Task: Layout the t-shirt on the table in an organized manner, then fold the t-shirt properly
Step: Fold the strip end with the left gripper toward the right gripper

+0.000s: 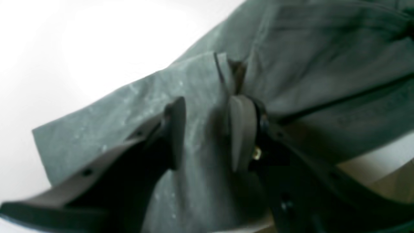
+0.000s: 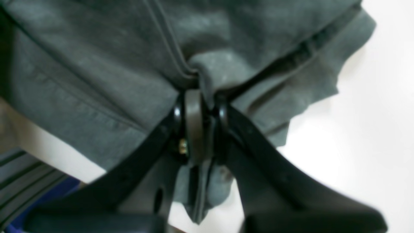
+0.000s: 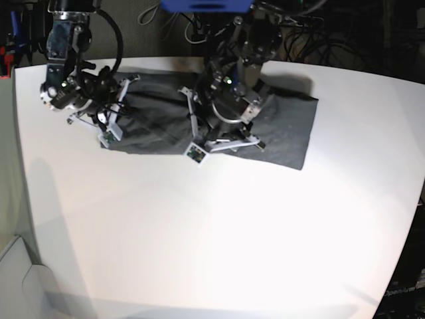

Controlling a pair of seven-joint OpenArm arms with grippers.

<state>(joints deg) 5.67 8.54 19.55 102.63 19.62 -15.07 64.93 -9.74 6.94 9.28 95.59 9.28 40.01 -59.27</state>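
- White surface [image 3: 219, 232] with rounded corners fills most of the base view; dark clutter and cables run behind its far edge.
- Count: one t-shirt [image 3: 285, 126], two arms, two sets of fingers. I see no second garment.
- T-shirt: dark charcoal grey, lying on the far part of the surface, spread left to right as a wrinkled, roughly rectangular band. Its right end lies flat with a straight edge; its left end is bunched under the arm there.
- Left gripper [image 1: 207, 129] (right-hand arm in the base view): sits over the middle of the shirt. In the left wrist view the two fingers [image 1: 241, 129] stand apart, with flat cloth showing in the gap between them. A small upright pleat of fabric rises just beyond the fingertips. Nothing is pinched between them that I can see.
- Right gripper [image 2: 203, 126] (left-hand arm in the base view): at the shirt's left end. In the right wrist view the two fingers [image 2: 193, 123] are pressed close together on a gathered fold of the t-shirt, near a seam line; cloth bunches above the tips and a tongue of it hangs below them.
- Bare white surface shows to the right of the cloth in the right wrist view and to the left of it in the left wrist view.
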